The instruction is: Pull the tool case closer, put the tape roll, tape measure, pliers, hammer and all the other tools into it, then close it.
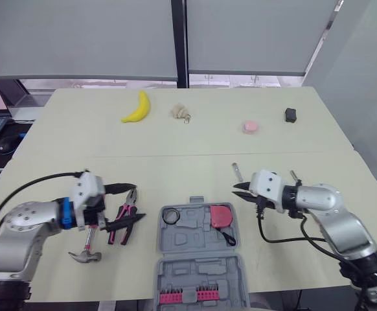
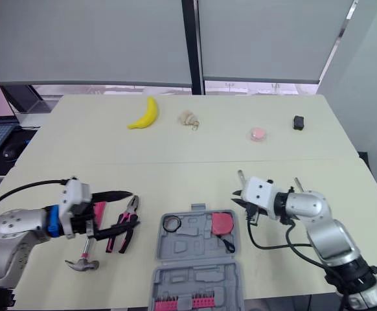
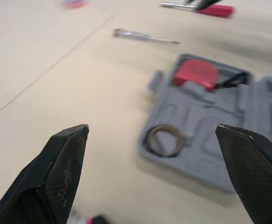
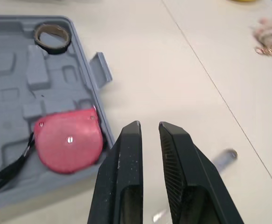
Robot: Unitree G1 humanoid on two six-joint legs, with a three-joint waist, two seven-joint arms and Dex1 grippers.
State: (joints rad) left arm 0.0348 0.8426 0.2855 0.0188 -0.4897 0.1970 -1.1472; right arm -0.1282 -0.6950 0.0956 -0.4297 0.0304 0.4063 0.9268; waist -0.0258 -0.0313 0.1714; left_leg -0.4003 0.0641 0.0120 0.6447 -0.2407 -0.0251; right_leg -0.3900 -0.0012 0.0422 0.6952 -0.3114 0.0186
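**Left jaws.** The left gripper (image 1: 140,202) has its jaws spread wide and grips nothing. In the left eye view its two fingers reach toward the robot's right, one farther from the robot and one nearer.

**Pliers.** The pliers (image 1: 125,212) lie on the desk (image 1: 175,136) within that spread. The jaws hang above them, not down at their level. The long axis runs with the head away from the robot and the pink handles toward it. That is nearly along the line from one finger to the other, not across it. Judgement: closing as they stand would meet the tool endwise, so a wrist turn looks necessary first. The left arm is plainly the nearer one.

**Hammer.** The hammer (image 1: 85,256) lies just beside the pliers on the robot's left, head toward the robot, its handle running under the gripper.

**Right jaws.** The right gripper (image 1: 238,191) has its jaws drawn almost together on nothing. A small metal tool (image 1: 237,172) lies near, just beyond them.

**Case.** The tool case (image 1: 195,275) lies open between the arms, just right of the pliers. The tape roll (image 1: 170,216) and tape measure (image 1: 221,216) are already seated in it.
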